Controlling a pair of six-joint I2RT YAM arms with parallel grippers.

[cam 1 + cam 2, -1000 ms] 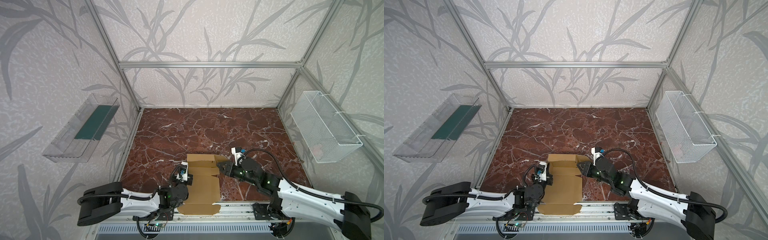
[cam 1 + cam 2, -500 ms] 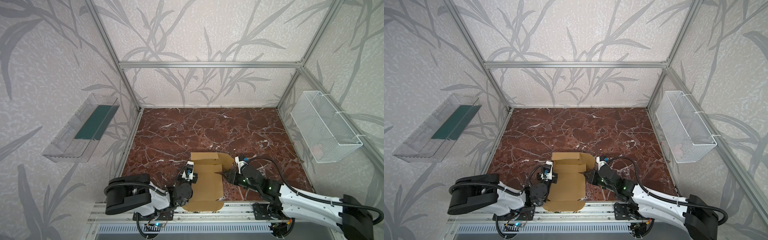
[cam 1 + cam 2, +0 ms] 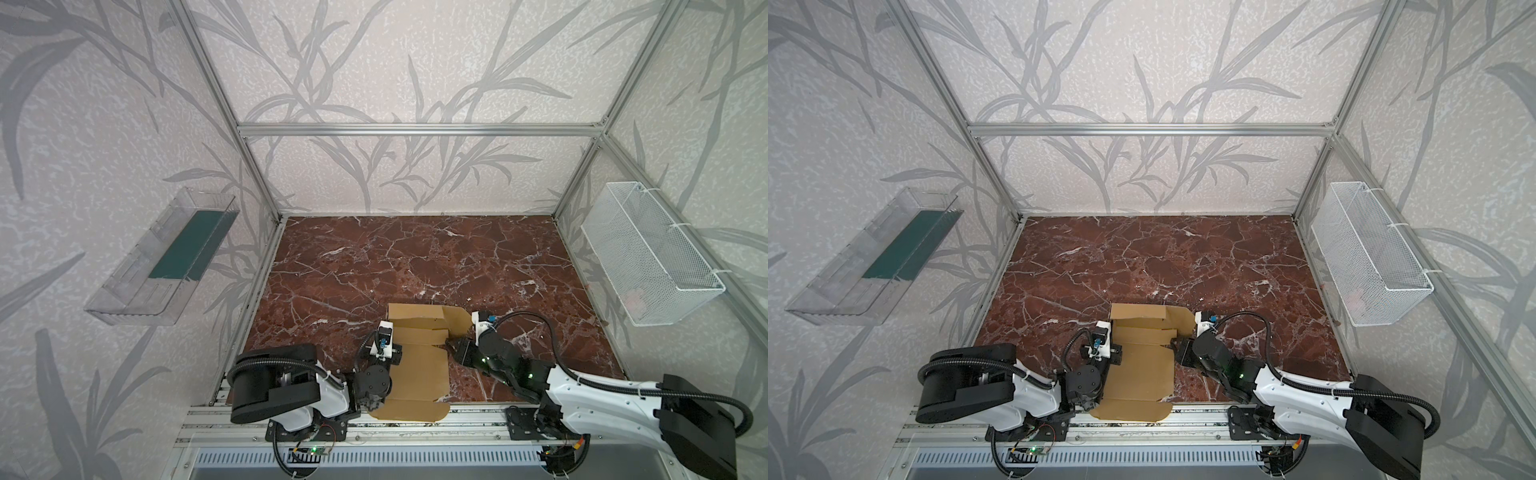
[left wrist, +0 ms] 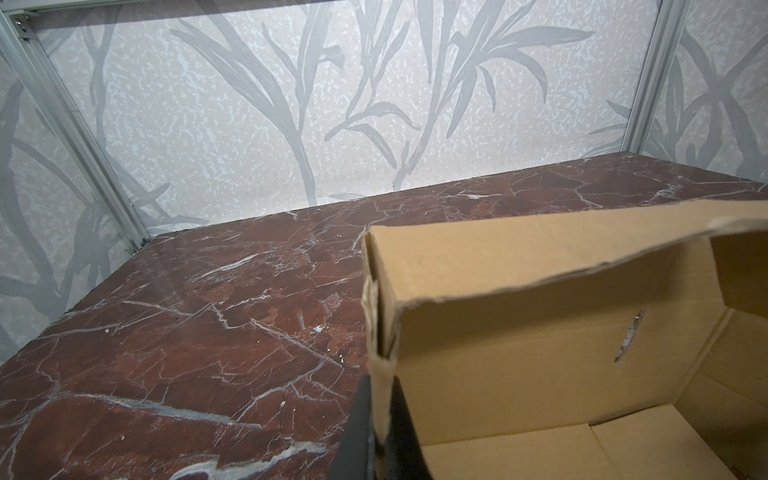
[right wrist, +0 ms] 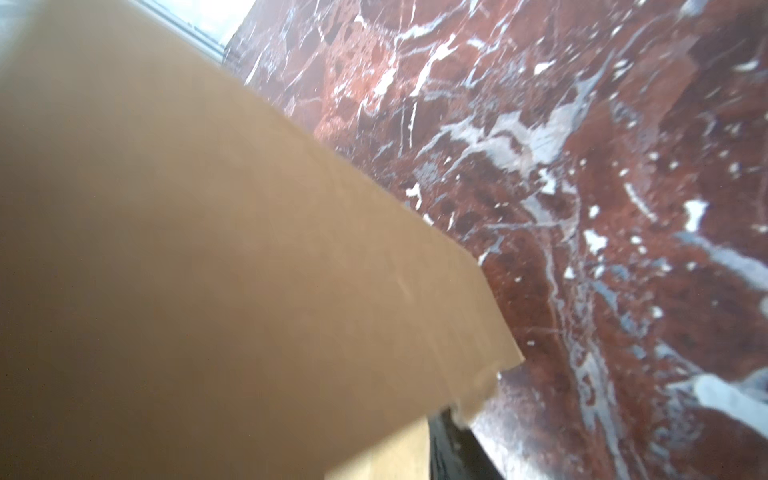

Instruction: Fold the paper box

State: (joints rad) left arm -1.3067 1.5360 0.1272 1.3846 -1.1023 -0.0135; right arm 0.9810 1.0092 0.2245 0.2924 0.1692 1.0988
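cardboard: paper box [image 3: 419, 365] lay between grippers
left gripper [image 4: 380, 395]: pinched its left wall [image 4: 380, 316]
right gripper [image 3: 452, 345]: by right flap [image 3: 457, 320], grip was unclear

In the right wrist view the paper box [image 5: 208, 270] is a blurred sheet running off 3 edges; only 1 finger [image 5: 451, 453] of the right gripper [image 3: 453, 348] shows, so its jaws' stance cannot be told. In both top views its tips, at the box's right edge, are hidden. The left wrist view cuts the box off at 2 edges. A pinkish speck [image 3: 634, 297] right of the box, in the wire basket [image 3: 648, 249], is too small to name.
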